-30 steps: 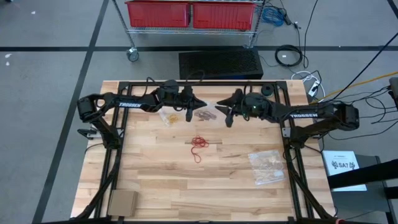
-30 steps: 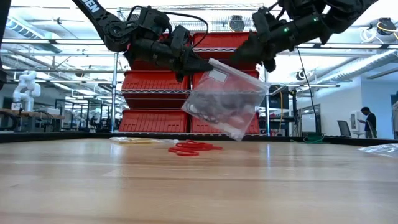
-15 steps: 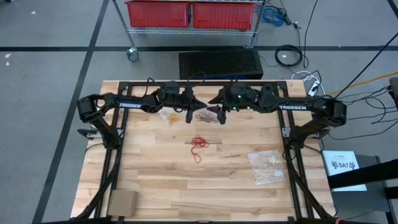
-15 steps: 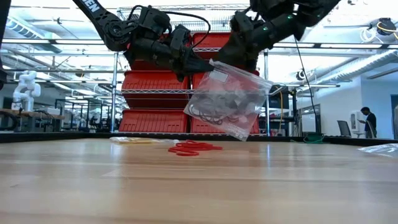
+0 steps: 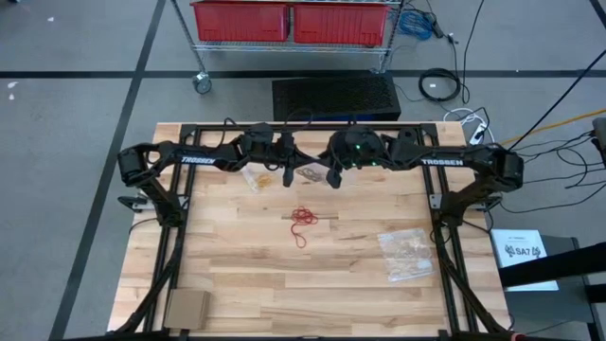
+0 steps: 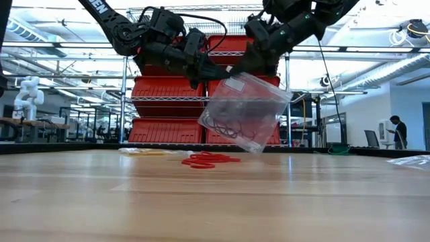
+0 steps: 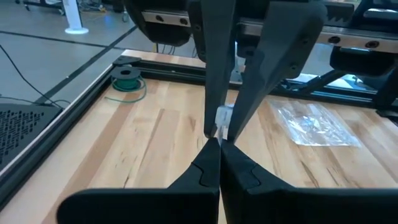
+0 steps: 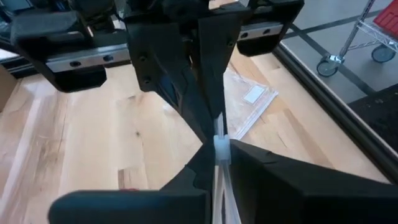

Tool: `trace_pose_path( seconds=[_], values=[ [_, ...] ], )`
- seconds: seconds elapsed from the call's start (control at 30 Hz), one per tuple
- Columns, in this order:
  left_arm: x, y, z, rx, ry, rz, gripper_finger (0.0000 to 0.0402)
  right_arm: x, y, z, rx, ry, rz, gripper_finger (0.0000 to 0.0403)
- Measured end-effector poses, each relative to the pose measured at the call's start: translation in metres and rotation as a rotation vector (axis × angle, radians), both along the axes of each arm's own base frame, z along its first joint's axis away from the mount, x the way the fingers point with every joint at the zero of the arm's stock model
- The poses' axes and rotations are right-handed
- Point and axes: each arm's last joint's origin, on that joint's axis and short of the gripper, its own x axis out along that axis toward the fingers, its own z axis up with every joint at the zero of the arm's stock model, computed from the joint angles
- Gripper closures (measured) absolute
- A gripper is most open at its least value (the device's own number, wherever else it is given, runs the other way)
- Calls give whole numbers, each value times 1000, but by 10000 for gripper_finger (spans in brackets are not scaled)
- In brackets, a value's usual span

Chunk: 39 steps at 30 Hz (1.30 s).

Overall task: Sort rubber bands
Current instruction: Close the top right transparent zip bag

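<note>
A clear plastic bag (image 6: 245, 107) hangs above the far middle of the table, with dark rubber bands (image 6: 232, 128) lying in its bottom. My left gripper (image 5: 290, 172) and my right gripper (image 5: 330, 176) meet tip to tip at the bag's top edge, and both are shut on it. A loose heap of red rubber bands (image 5: 303, 217) lies on the wood, nearer than the bag. A second clear bag (image 5: 254, 177), holding yellowish bands, lies flat under my left arm. My left gripper (image 7: 219, 142) pinches the bag's top edge (image 7: 222, 119) between its two fingertips, coming nearly level from the table's left. The bag hangs below, clear of the table. My right gripper (image 8: 221, 152) pinches the same top edge (image 8: 219, 138) right beside the left one. It comes from the table's right, slanting down.
A third clear bag (image 5: 405, 252) with pale bands lies at the right of the table. A flat cardboard piece (image 5: 187, 308) sits at the near left corner. A green spool (image 7: 126, 74) rests by the black frame rail. The wood nearer than the red bands is bare.
My right gripper has moved toward the table's left, along the bag's top edge to my left gripper, tipping further downward. It has shut on that edge. The bag still hangs from my left gripper and has swung slightly.
</note>
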Motion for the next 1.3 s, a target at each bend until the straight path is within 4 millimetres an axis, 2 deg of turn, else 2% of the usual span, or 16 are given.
trace_pose_path(
  seconds=[0.73, 1.3],
  values=[
    [-7, 7, 8, 8, -16, 27, 402, -10, 4, -13, 70, 163, -10, 394],
    [-11, 12, 12, 16, -33, 45, 401, -25, 10, -20, 149, 310, -32, 394]
  ],
)
